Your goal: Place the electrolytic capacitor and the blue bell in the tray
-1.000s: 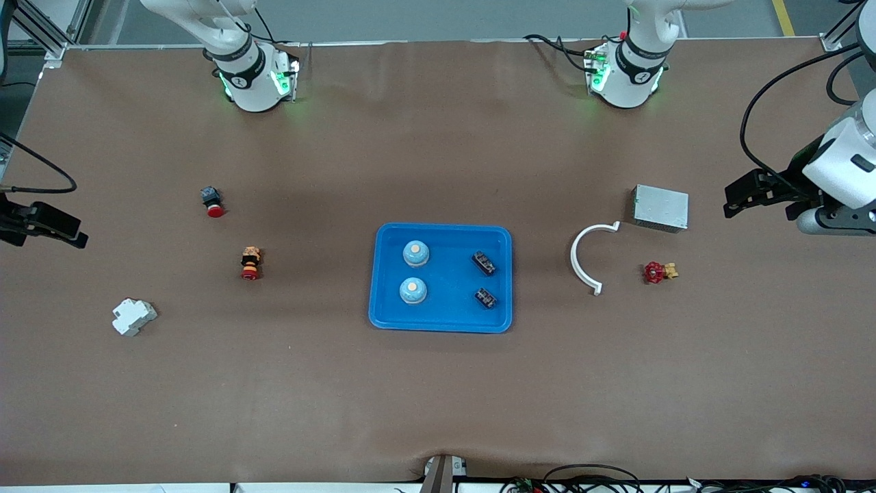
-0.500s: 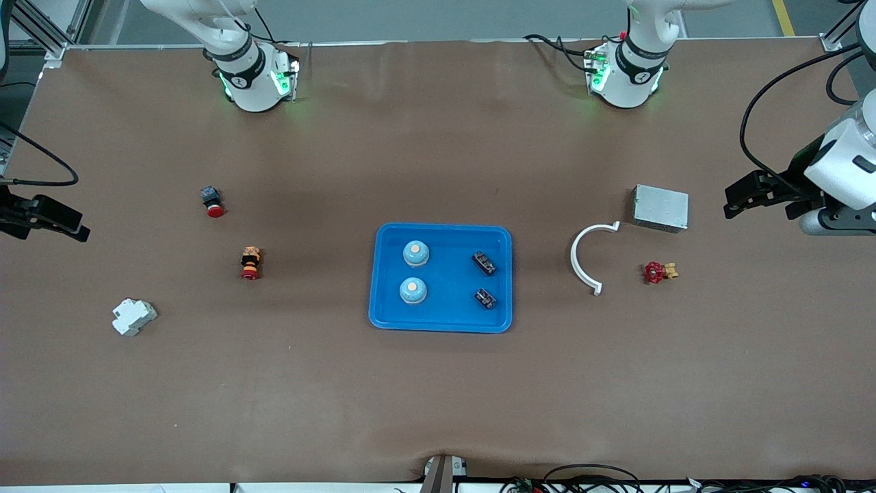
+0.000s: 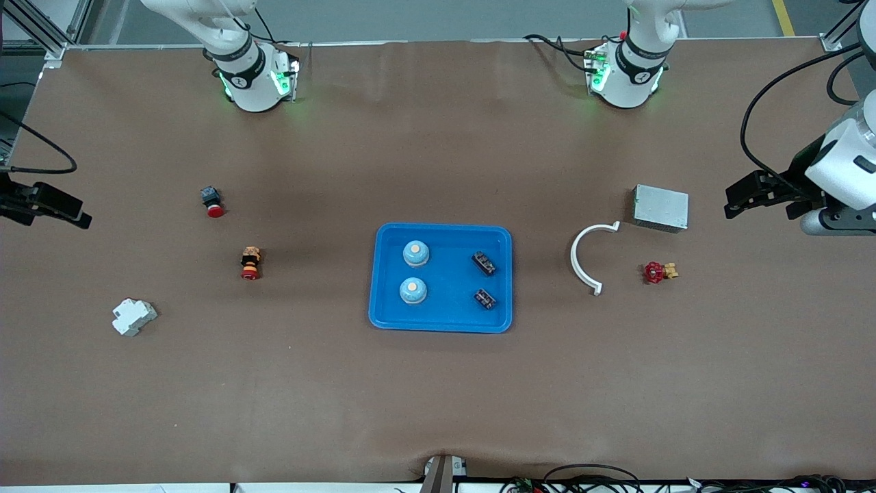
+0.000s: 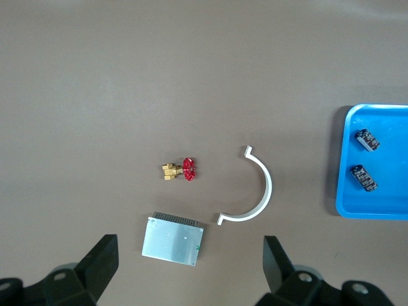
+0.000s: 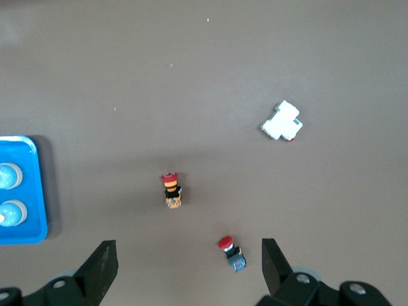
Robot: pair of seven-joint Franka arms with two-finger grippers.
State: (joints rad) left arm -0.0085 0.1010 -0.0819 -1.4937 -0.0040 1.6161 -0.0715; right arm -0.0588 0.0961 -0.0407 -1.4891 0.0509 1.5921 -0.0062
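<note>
While the left arm waits and the right arm moves slowly, both high at the two ends of the table, we see the blue tray [image 3: 443,233] in the middle. In it sit two blue bells [image 3: 415,253] [image 3: 413,291] on the side toward the right arm's end, and two small dark capacitors [image 3: 483,263] [image 3: 485,298] on the side toward the left arm's end. The left gripper [image 4: 191,268] hangs with its fingers wide apart, holding nothing, over the grey box [image 4: 173,238], near a white curved piece [image 4: 255,194] and a red valve [image 4: 180,170]. The right gripper [image 5: 189,271] is wide too and holds nothing, over a red button [image 5: 231,252], a second button [image 5: 171,190] and a white block [image 5: 282,121]
</note>
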